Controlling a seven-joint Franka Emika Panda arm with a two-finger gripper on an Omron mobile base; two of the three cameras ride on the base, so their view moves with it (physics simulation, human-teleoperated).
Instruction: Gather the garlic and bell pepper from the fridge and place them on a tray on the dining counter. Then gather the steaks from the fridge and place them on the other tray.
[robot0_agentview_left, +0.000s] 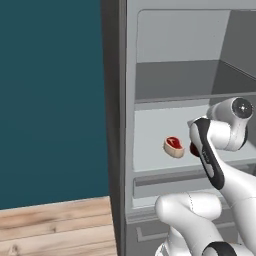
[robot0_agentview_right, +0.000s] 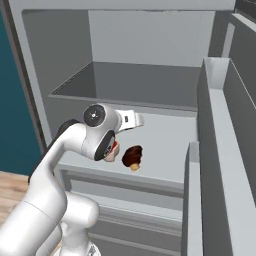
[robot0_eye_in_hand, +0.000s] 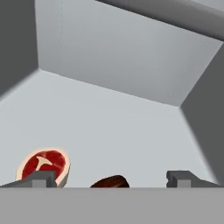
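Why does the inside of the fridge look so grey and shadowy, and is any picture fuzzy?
Left base view: the fridge upper shelf is dim, the raw steak evenly lit. Right base view: the brown steak looks soft-edged. Hand view: flat light, no glare, walls darker than the floor.

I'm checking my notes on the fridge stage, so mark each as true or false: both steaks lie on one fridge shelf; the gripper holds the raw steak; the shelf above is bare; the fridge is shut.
1. Both steaks, the raw steak and the brown steak, lie on one shelf: true.
2. The gripper holds the raw steak: false, it is open and holds nothing.
3. The upper shelf is bare: true.
4. The fridge is shut: false, it stands open.
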